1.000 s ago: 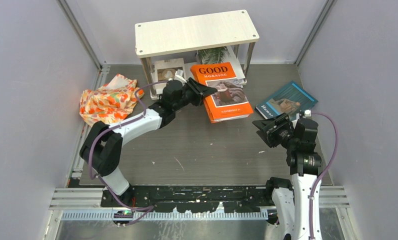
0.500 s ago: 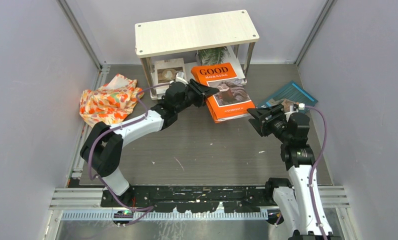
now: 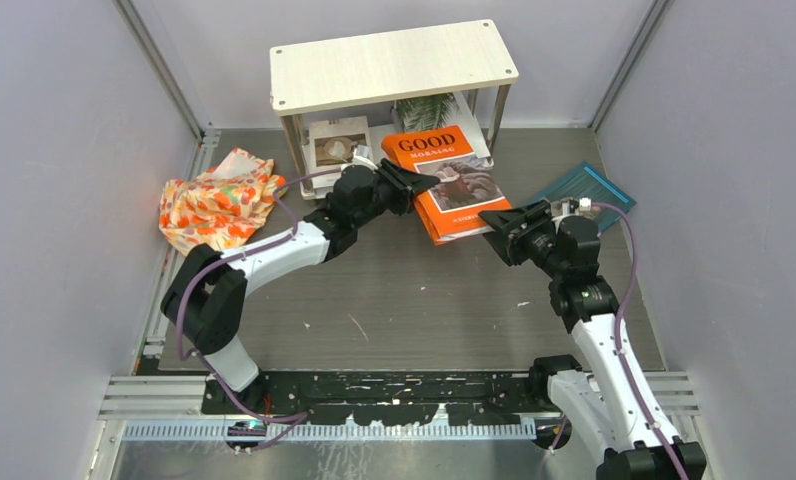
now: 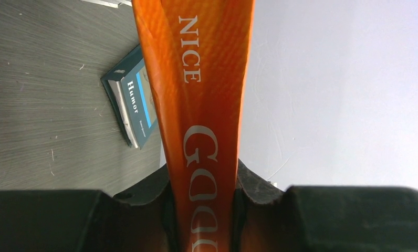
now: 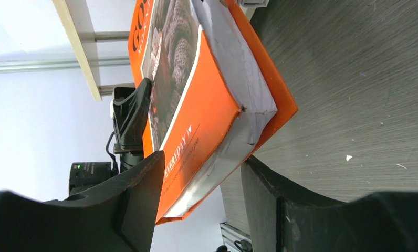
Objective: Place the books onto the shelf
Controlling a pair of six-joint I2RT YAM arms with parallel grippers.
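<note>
Orange "GOOD" book (image 3: 452, 185) held in the air in front of the shelf, not yet in.

Far end points toward the palm-leaf book (image 3: 429, 108) under the shelf (image 3: 394, 65) at 12 o'clock; near half juts toward 5 o'clock above the worktop (image 3: 394, 290). Left end effector (image 3: 419, 182) is clamped tight on its spine edge from 9 o'clock. Right end effector (image 3: 499, 222) stands wide apart, the book's near corner between its fingers (image 5: 138, 205), no visible contact. Coffee-cup book (image 3: 338, 140) sits on the lower tier, left side. Teal "Humor" book (image 3: 586, 185) lies flat on the worktop at 3 o'clock, apart from both arms. Floral cloth (image 3: 214, 200) at 9 o'clock. Judgement: past halfway; orange book still needs putting onto the shelf, teal one not yet started.
</note>
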